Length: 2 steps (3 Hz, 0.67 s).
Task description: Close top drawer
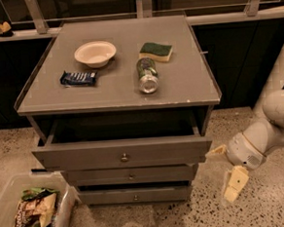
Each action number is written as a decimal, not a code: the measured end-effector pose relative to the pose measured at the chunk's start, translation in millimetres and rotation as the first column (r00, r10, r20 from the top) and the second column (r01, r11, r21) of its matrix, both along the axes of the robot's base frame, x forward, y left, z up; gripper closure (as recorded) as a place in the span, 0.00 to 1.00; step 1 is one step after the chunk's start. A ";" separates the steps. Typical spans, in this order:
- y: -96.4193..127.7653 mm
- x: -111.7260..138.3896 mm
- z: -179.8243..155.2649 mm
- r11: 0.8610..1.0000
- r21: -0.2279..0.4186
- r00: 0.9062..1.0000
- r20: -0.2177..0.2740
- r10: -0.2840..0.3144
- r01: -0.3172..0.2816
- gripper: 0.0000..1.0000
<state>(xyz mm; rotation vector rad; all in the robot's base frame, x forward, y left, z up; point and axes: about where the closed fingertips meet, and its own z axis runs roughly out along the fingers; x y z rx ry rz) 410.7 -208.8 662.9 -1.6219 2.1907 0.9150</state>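
Note:
The top drawer [86, 156] of the grey cabinet stands pulled out, its dark box interior showing under the cabinet top. A small round metal knob [124, 157] sits at the centre of its front panel. My gripper [226, 170] hangs low to the right of the drawer's front corner, well above the floor. It is open, one cream fingertip [216, 152] close to the drawer's right end and the other [235, 186] pointing down, with nothing between them.
On the cabinet top [188, 83] lie a white bowl [95, 53], a blue snack bar [78, 78], a can on its side [147, 75] and a green-yellow sponge [155, 51]. Two slimmer drawers [161, 173] sit below. A clear bin of snacks [27, 211] stands on the floor at left.

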 end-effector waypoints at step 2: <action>-5.6 0.5 -78.4 0.996 0.085 0.982 -0.188 0.003 0.013 0.00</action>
